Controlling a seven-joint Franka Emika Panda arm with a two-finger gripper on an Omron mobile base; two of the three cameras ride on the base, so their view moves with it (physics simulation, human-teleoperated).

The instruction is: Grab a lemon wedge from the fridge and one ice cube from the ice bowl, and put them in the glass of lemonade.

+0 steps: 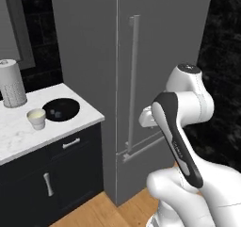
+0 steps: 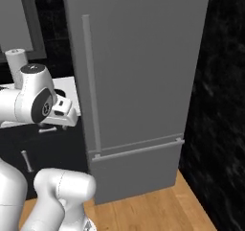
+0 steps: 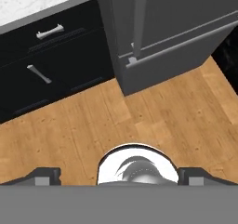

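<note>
The tall grey fridge stands with its door shut, its long bar handle upright. The lemon wedge is hidden. On the marble counter to the left sit the round black ice bowl and, beside it, the small whitish glass of lemonade. My gripper hangs in front of the fridge's lower left, pointing down at the floor. Its fingertips stand far apart, open, with nothing between them.
A tall perforated grey-white cylinder stands at the back of the counter. Dark navy cabinets with metal pulls run below it. Wooden floor lies before the fridge, and a black wall is to its right.
</note>
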